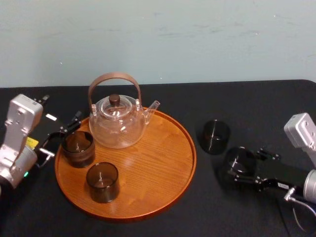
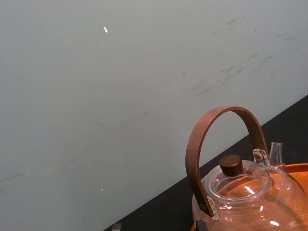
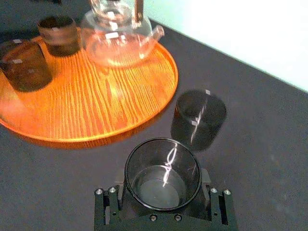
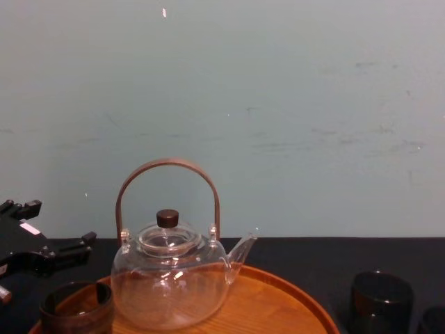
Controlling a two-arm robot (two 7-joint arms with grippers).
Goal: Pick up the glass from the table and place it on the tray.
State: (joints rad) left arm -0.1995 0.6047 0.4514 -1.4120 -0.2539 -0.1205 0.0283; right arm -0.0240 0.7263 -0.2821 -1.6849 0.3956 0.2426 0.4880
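Right wrist view: right gripper (image 3: 162, 182) clamped on glass (image 3: 162, 161).
Second glass (image 3: 198, 118) stood just ahead of it; tray (image 3: 96, 110) beyond; left gripper (image 1: 60, 138) spread beside tray.

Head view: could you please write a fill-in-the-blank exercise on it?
The wooden tray carries a glass teapot and ___ dark glasses.
The right claw grips a dark ___.
The left claw sits at the tray's ___ edge.
One loose glass stands on the table, ___ of the tray.
Missing: two; glass; left; right.
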